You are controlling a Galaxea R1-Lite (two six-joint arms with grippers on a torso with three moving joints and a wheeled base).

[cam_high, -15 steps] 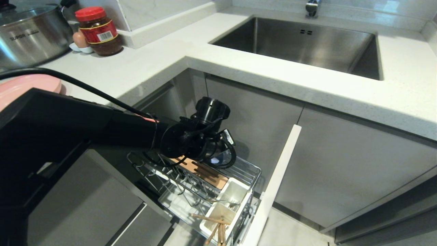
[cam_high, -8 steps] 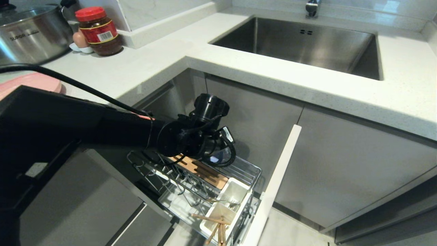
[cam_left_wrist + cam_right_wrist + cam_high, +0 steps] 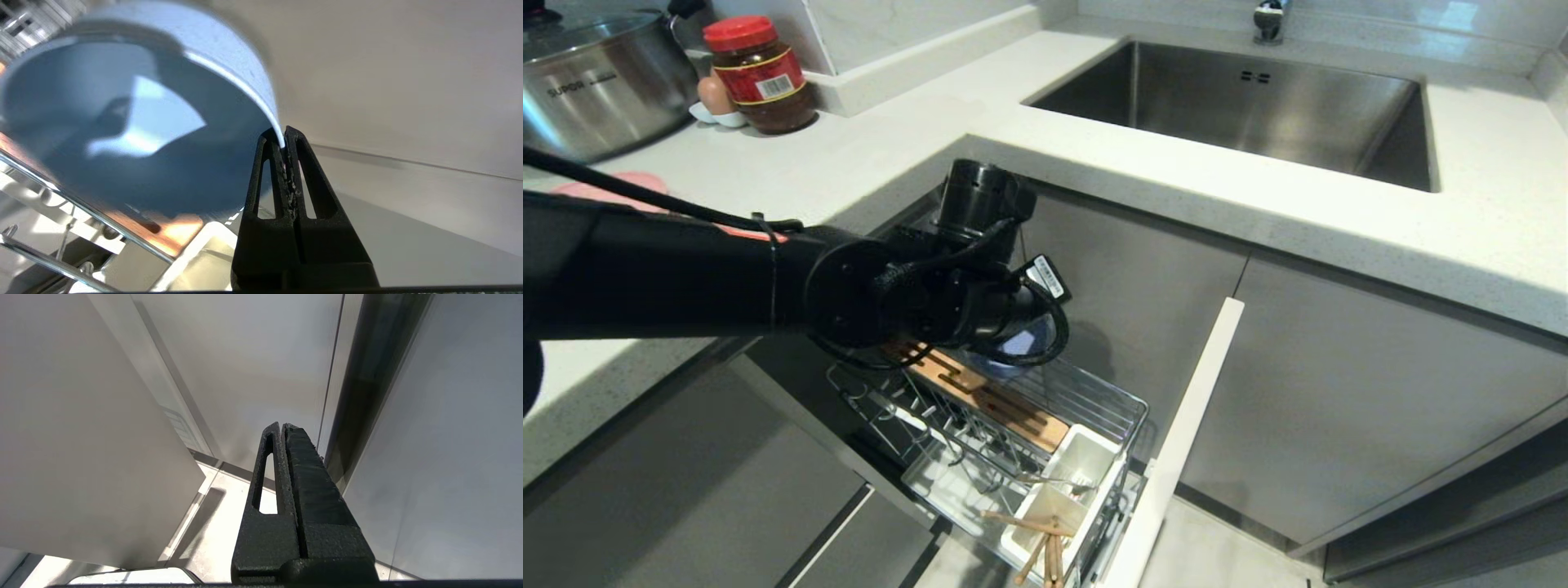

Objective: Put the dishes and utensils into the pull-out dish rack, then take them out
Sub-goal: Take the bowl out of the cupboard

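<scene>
1. The left hand [image 3: 284, 141] pinches the rim of the pale-blue bowl [image 3: 135, 122], its two black fingers pressed together on the thin edge.
2. In the head view the bowl [image 3: 1023, 343] shows only as a sliver of blue under the left wrist, and appears to hang just above the rack [image 3: 1094, 400], over the far end of its wooden board [image 3: 988, 400]; whether it touches the wires cannot be told.
3. The left arm reaches in from the left, level with the table [image 3: 866, 155] edge, its wrist over the pulled-out rack.
4. At the near end of the rack, the chopsticks [image 3: 1037, 543] stand tilted in a white cup [image 3: 1045, 514]; a slim metal utensil [image 3: 1054, 482] lies across the cup [image 3: 1086, 461] next to it.
5. The rack's narrow white front panel [image 3: 1184, 433] stands open before the grey cabinets.
6. A pink plate [image 3: 613, 184] lies on the table behind the arm, mostly hidden by it.
7. Farther back on the table stand a steel pot [image 3: 596, 82], a red-lidded jar [image 3: 760, 73] and an egg [image 3: 715, 94]; the sink [image 3: 1241, 106] is to the right.
8. The right hand [image 3: 282, 426], fingers pressed together on nothing, hangs beside grey cabinet fronts, out of the head view.
</scene>
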